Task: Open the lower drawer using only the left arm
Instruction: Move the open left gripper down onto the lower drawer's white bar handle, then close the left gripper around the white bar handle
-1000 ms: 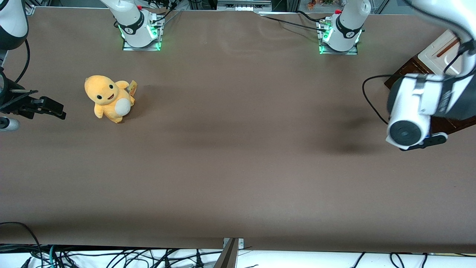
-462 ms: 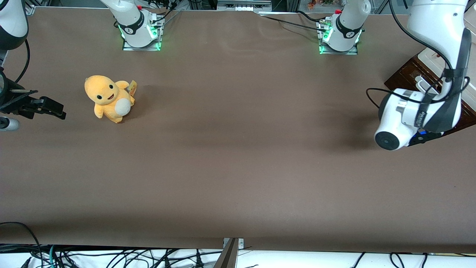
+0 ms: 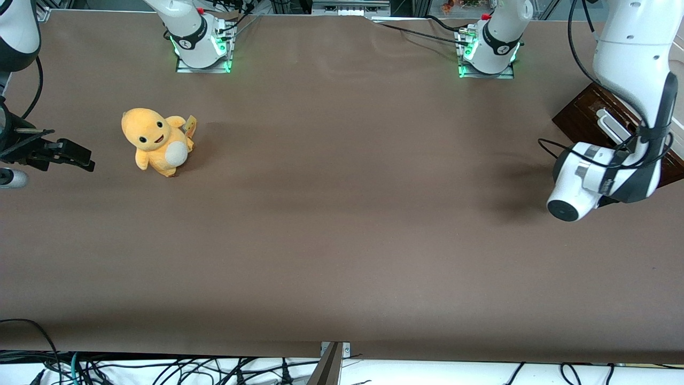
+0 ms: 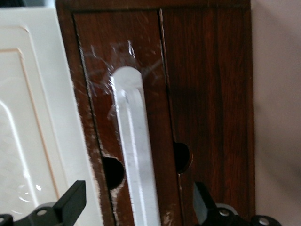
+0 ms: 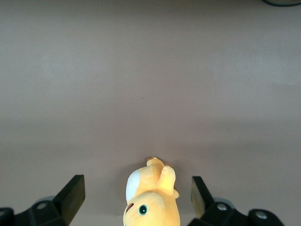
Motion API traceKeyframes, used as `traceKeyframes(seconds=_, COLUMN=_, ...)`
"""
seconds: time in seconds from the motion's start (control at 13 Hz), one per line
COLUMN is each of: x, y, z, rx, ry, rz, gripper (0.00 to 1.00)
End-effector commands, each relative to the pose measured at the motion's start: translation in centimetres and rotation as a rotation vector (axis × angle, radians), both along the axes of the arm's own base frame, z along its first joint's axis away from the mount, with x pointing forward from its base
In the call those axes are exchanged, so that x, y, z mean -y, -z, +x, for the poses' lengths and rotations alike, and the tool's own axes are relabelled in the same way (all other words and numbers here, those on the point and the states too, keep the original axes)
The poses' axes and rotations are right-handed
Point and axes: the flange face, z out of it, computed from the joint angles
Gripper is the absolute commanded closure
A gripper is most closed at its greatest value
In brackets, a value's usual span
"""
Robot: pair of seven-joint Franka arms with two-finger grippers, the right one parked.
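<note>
The lower drawer (image 3: 580,113) is dark-brown wood at the working arm's end of the table, with a white bar handle (image 3: 609,124) across its front. The left arm (image 3: 633,69) bends down over it, and its white wrist (image 3: 585,179) hides the gripper in the front view. In the left wrist view the drawer front (image 4: 202,70) fills the frame. The gripper (image 4: 136,207) is open, and its black fingertips (image 4: 70,202) stand on either side of the handle (image 4: 134,141) without touching it. The drawer looks shut.
A cream panel (image 4: 33,117) lies beside the drawer front. An orange plush toy (image 3: 157,140) sits on the brown table toward the parked arm's end, also in the right wrist view (image 5: 150,197). Two arm bases (image 3: 203,45) (image 3: 489,45) stand along the table edge farthest from the front camera.
The left arm's wrist has dropped lower in front of the drawer, and its upper links have swung over the cream panel. The white handle now shows in the front view.
</note>
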Motion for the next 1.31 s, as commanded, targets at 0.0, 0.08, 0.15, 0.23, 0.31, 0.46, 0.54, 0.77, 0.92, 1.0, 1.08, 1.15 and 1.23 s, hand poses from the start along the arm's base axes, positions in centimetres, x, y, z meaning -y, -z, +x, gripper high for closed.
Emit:
traceKeyframes(seconds=0.0, x=0.4, y=1.2, z=-1.7, rx=-0.001, ry=0.045, rz=0.096, gripper=0.0)
traceKeyframes(seconds=0.08, x=0.4, y=1.3, z=-1.9, rx=-0.004, ry=0.045, rz=0.096, gripper=0.05)
traceKeyframes(seconds=0.15, x=0.5, y=1.5, z=-2.0, rx=-0.01, ry=0.046, rz=0.099, gripper=0.08)
traceKeyframes(seconds=0.23, x=0.5, y=1.5, z=-2.1, rx=-0.015, ry=0.043, rz=0.102, gripper=0.19)
traceKeyframes(seconds=0.31, x=0.4, y=1.7, z=-2.2, rx=-0.021, ry=0.041, rz=0.106, gripper=0.31)
traceKeyframes(seconds=0.46, x=0.0, y=1.8, z=-2.7, rx=-0.036, ry=0.022, rz=0.138, gripper=0.41)
traceKeyframes(seconds=0.54, x=0.0, y=1.8, z=-2.8, rx=-0.041, ry=0.02, rz=0.148, gripper=0.45)
traceKeyframes(seconds=0.77, x=-0.3, y=2.3, z=-2.9, rx=-0.049, ry=0.024, rz=0.156, gripper=0.56)
traceKeyframes(seconds=0.92, x=-1.3, y=3.0, z=-3.2, rx=-0.023, ry=0.019, rz=0.199, gripper=0.62)
traceKeyframes(seconds=1.0, x=-1.4, y=3.2, z=-3.3, rx=-0.026, ry=0.025, rz=0.205, gripper=0.7)
traceKeyframes(seconds=1.08, x=-1.4, y=3.2, z=-3.3, rx=-0.025, ry=0.023, rz=0.206, gripper=0.78)
traceKeyframes(seconds=1.15, x=-1.4, y=3.2, z=-3.3, rx=-0.024, ry=0.023, rz=0.207, gripper=0.84)
traceKeyframes(seconds=1.23, x=-1.3, y=3.2, z=-3.2, rx=-0.022, ry=0.026, rz=0.208, gripper=0.88)
